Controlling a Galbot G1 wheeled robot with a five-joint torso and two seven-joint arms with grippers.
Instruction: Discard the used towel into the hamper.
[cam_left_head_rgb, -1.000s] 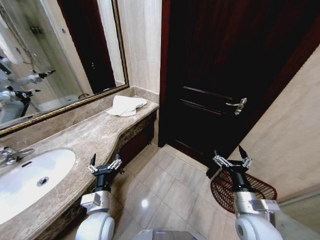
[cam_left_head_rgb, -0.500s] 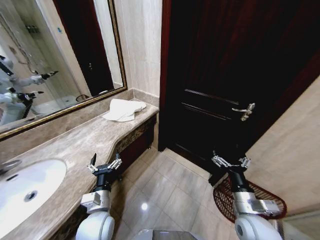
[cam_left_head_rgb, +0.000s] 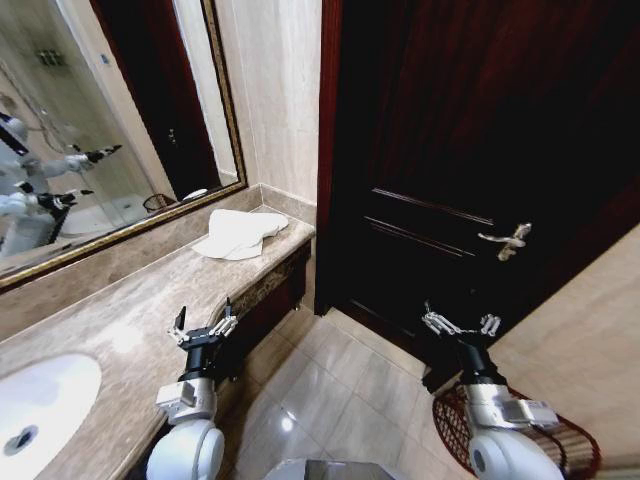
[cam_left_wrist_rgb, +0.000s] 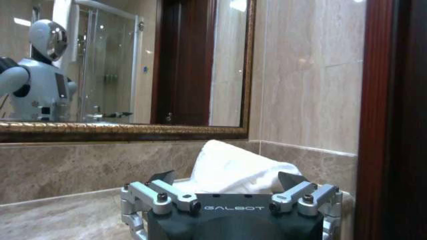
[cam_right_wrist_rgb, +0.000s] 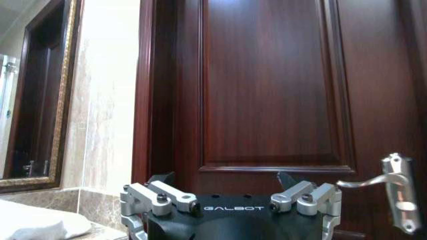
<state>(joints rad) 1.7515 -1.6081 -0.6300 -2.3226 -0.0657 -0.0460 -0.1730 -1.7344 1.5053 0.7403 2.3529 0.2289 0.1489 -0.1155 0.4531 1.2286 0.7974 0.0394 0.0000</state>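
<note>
Marble counter (cam_left_head_rgb: 150, 300) holds towel (cam_left_head_rgb: 238, 233); hamper (cam_left_head_rgb: 560, 440) half-hidden behind right gripper (cam_left_head_rgb: 460, 325); both jaws spread, empty.

"GALBOT" is printed on the left hand (cam_left_wrist_rgb: 230, 186) and the right hand (cam_right_wrist_rgb: 230, 186).

Soft white cloth towel (cam_left_head_rgb: 238, 232), polished marble counter (cam_left_head_rgb: 150, 310), glossy dark wood door (cam_left_head_rgb: 470, 150), wire-rib hamper (cam_left_head_rgb: 560, 445).

light: I see dim warm indoor light | glare: bright spot on floor tiles (cam_left_head_rgb: 287, 424) | shadow: door (cam_left_head_rgb: 470, 150) nearly black | distortion: head view edges bend | focus: wrist views sharp
</note>
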